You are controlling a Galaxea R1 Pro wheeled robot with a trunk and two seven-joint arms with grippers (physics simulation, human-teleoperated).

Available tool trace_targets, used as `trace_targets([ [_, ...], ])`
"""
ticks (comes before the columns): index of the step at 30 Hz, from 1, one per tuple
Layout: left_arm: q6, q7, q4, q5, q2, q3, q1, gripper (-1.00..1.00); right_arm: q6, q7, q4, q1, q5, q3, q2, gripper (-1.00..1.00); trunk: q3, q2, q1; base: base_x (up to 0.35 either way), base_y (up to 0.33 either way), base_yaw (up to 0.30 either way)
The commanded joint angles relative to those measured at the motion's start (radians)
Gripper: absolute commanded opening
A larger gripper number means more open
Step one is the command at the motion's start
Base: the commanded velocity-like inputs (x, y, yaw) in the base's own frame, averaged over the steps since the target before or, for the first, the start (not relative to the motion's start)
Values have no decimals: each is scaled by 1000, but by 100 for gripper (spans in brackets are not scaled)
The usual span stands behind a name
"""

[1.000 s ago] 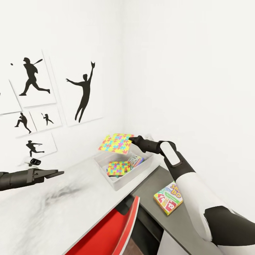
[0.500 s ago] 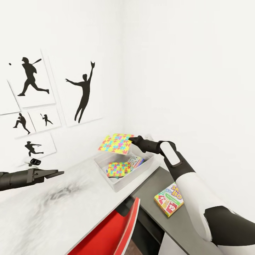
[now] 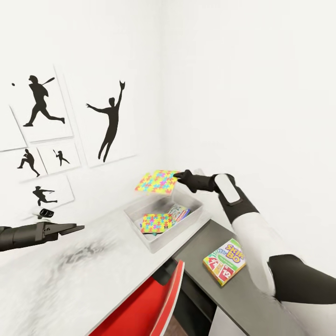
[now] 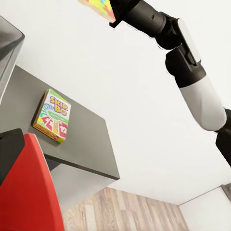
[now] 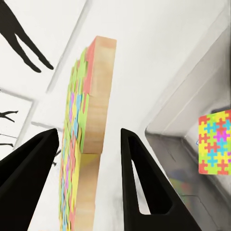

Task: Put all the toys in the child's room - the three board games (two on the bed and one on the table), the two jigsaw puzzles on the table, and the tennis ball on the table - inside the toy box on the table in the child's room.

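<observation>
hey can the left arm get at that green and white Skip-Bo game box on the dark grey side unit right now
Probably not as things stand. The left gripper hovers open over the pale grey desk top, far from the green and white Skip-Bo game box on the dark grey side unit. The red chair back stands between them.

The held jigsaw puzzle (image 5: 91, 139) has a pale wood-grain edge under a smooth, brightly printed face. The right gripper's fingers (image 5: 139, 183) look like matt black plastic. The toy box (image 3: 186, 223) is smooth light grey plastic with a dull sheen. The counter (image 3: 70, 275) is pale, matt and faintly smudged; its lower part is flat dark grey. The board game (image 3: 224, 261) looks like glossy printed card. The chair (image 3: 140, 308) is glossy red.
</observation>
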Motion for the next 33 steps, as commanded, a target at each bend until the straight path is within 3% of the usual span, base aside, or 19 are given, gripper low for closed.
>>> trace_targets([
  [1, 13, -4, -2, 0, 0, 0, -1, 100, 4, -25, 34, -31, -10, -23, 2, -100, -2, -2, 1, 0, 0, 0],
  [2, 13, -4, -2, 0, 0, 0, -1, 100, 3, -32, 56, -47, -10, -34, 3, -100, -2, -2, 1, 0, 0, 0],
  [5, 16, -4, -4, 0, 0, 3, -1, 100, -5, -65, 243, -141, -9, -67, 4, -100, -2, -2, 1, 0, 0, 0],
  [8, 17, -4, -4, 0, 0, 4, -1, 100, -40, -75, 378, -204, -9, -76, 4, -100, -2, -2, 1, 0, 0, 0],
  [10, 17, -4, -5, 0, 0, 5, -1, 100, -54, -78, 418, -225, -8, -78, 4, -100, -2, -2, 1, 0, 0, 0],
  [33, 17, -4, -5, 0, 0, 5, -1, 100, -45, -79, 460, -246, -6, -69, -3, -100, -3, -2, 1, 0, 0, 0],
])
